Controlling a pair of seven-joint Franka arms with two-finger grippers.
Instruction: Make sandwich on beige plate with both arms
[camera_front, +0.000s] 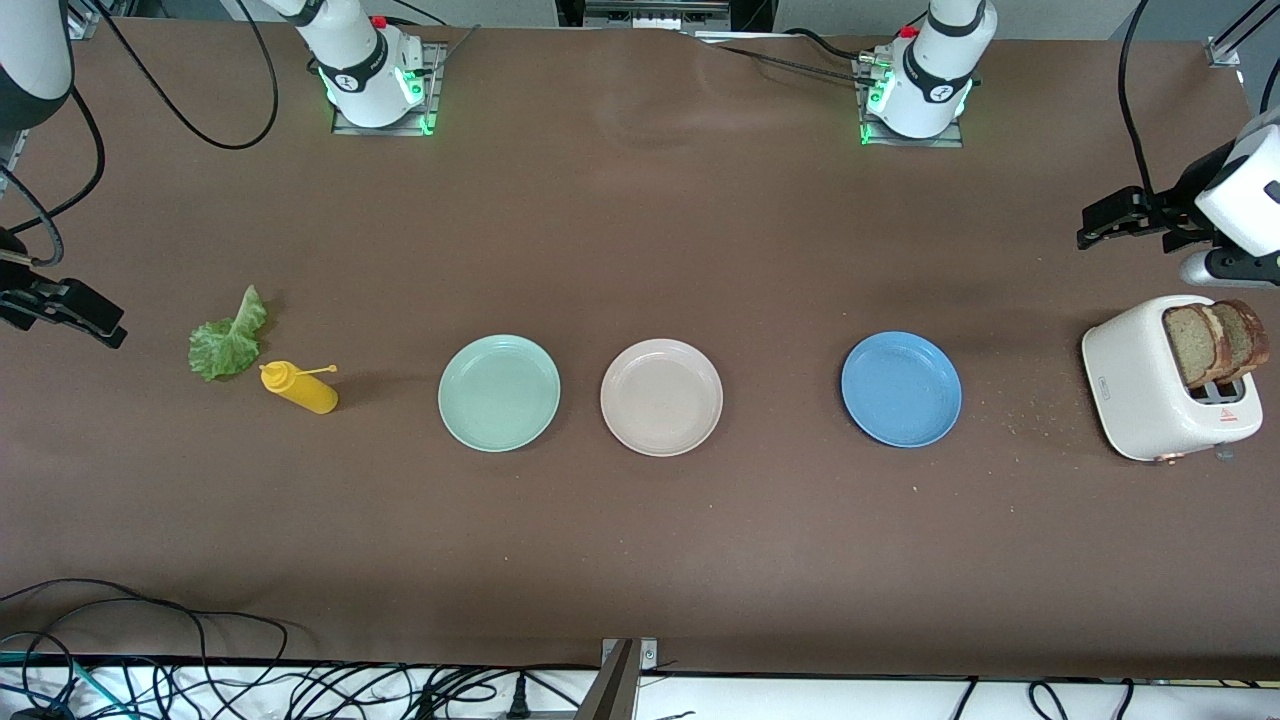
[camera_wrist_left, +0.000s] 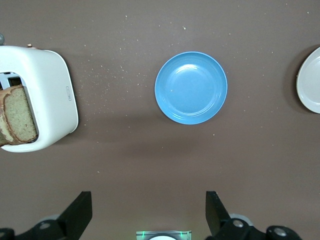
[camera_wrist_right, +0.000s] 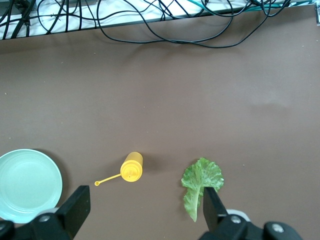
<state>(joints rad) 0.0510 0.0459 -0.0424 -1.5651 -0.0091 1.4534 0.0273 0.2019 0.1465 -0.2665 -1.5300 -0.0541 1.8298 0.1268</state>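
The beige plate (camera_front: 661, 397) lies empty in the middle of the table; its rim shows in the left wrist view (camera_wrist_left: 310, 80). Two bread slices (camera_front: 1215, 340) stand in a white toaster (camera_front: 1140, 390) at the left arm's end, and they also show in the left wrist view (camera_wrist_left: 20, 115). The lettuce leaf (camera_front: 230, 335) lies flat at the right arm's end and shows in the right wrist view (camera_wrist_right: 200, 182). My left gripper (camera_front: 1100, 222) is open and empty, up over the table beside the toaster (camera_wrist_left: 149, 215). My right gripper (camera_front: 100, 322) is open and empty, over the table beside the lettuce (camera_wrist_right: 145, 212).
A mint-green plate (camera_front: 499, 392) lies beside the beige plate toward the right arm's end, and a blue plate (camera_front: 901, 389) toward the left arm's end. A yellow squeeze bottle (camera_front: 300, 388) stands by the lettuce. Crumbs lie between the blue plate and the toaster.
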